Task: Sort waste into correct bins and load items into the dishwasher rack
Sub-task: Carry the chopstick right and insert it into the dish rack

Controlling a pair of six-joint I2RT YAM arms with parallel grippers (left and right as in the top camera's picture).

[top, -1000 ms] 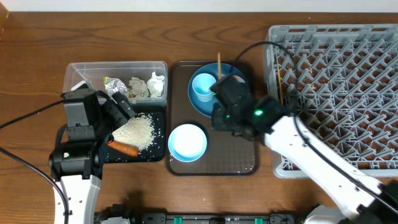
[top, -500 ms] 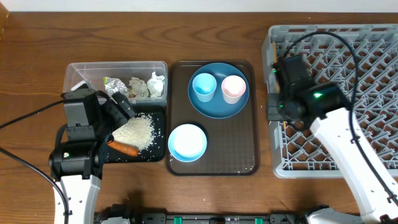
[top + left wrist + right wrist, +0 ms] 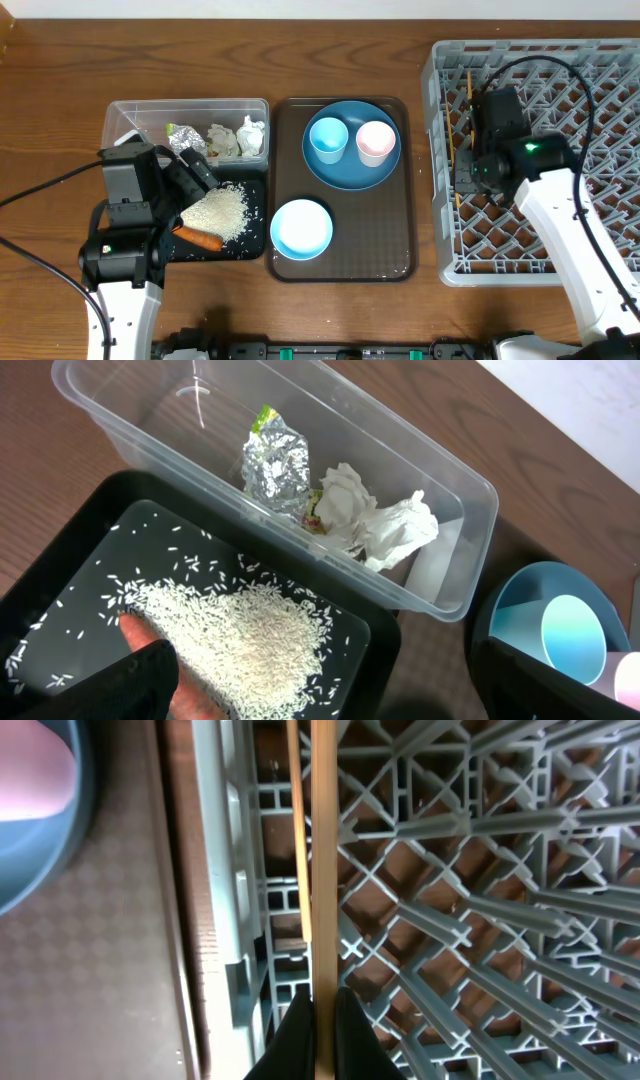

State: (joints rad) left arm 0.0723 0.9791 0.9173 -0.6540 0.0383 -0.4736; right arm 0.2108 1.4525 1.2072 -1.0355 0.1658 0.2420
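Since a second ago the right gripper (image 3: 318, 1020) has swung from the plate (image 3: 350, 172) to the dishwasher rack (image 3: 600, 90), clamped on one chopstick (image 3: 311, 870) over its left edge. It looks light, stiff and slippery, best pinched; the left gripper (image 3: 345, 685) hangs spread over the rice (image 3: 250, 630)

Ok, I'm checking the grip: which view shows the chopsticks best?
Right wrist: the chopsticks run lengthwise, one pinched in the right gripper over the rack. Overhead shows only thin slivers; left wrist shows none.
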